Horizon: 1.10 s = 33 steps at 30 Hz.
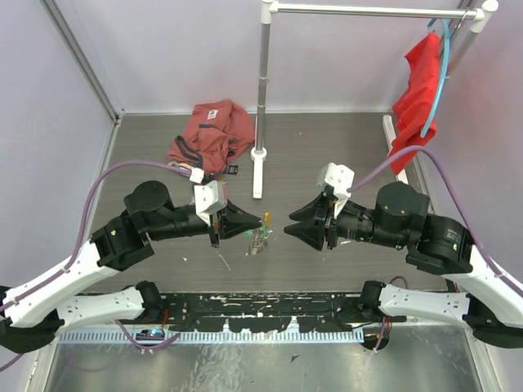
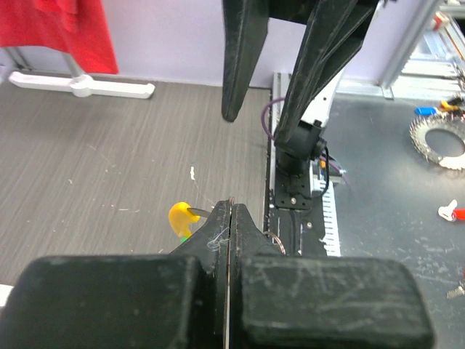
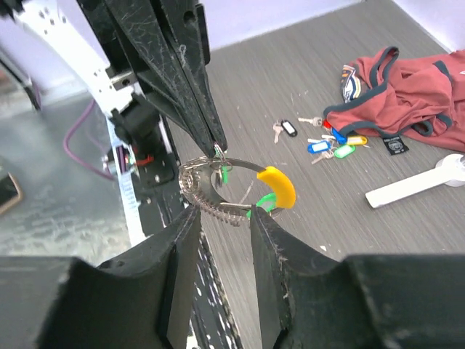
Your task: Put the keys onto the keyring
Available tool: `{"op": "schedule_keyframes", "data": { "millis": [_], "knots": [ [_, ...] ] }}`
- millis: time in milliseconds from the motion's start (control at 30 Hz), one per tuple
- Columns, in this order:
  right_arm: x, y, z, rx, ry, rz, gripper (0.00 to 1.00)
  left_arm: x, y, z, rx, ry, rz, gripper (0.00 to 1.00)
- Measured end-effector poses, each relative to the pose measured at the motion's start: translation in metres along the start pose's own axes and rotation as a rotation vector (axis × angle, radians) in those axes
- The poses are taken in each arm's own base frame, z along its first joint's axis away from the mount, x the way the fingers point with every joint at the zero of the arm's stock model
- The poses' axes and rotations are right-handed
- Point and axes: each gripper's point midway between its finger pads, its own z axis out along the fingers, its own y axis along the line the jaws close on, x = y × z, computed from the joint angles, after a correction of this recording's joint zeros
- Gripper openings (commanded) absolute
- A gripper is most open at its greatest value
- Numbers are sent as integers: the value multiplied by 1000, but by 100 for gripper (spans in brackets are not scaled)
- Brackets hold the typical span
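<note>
The keyring [image 3: 218,190], a thin metal loop strung with small silvery keys and a curved yellow tag [image 3: 277,185], hangs over the table's middle. My left gripper [image 1: 249,224] is shut on its top edge; the left wrist view shows the metal pinched in the seam [image 2: 231,205] and the yellow tag [image 2: 180,218] beside it. Green-tagged keys [image 3: 261,203] hang on the loop. My right gripper [image 3: 223,212] is open, its fingertips just short of the ring's lower edge, holding nothing. Loose keys [image 3: 330,142] with blue, yellow, green and black tags lie by the red cloth.
A crumpled red garment [image 1: 212,135] lies at the back left. A clothes-rack pole [image 1: 262,90] stands on a white foot [image 1: 257,175], with a red cloth [image 1: 417,98] hanging at the right. A black mounting rail [image 1: 261,310] runs along the near edge.
</note>
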Motion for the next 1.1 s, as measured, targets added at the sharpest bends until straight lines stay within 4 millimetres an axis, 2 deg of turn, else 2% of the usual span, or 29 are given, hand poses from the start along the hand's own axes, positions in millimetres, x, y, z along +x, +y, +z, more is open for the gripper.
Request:
{"op": "schedule_keyframes", "data": {
  "millis": [300, 433, 800, 1100],
  "knots": [
    [-3, -10, 10, 82, -182, 253, 38, -8, 8, -3, -60, -55, -23, 0],
    [-3, -8, 19, 69, -203, 289, 26, -9, 8, -3, -66, -78, -32, 0],
    [-1, 4, 24, -23, -190, 159, 20, -16, 1, -3, -37, -190, -100, 0],
    [23, -2, 15, 4, -103, 52, 26, -29, -6, -1, 8, -246, -111, 0]
  ]
}}
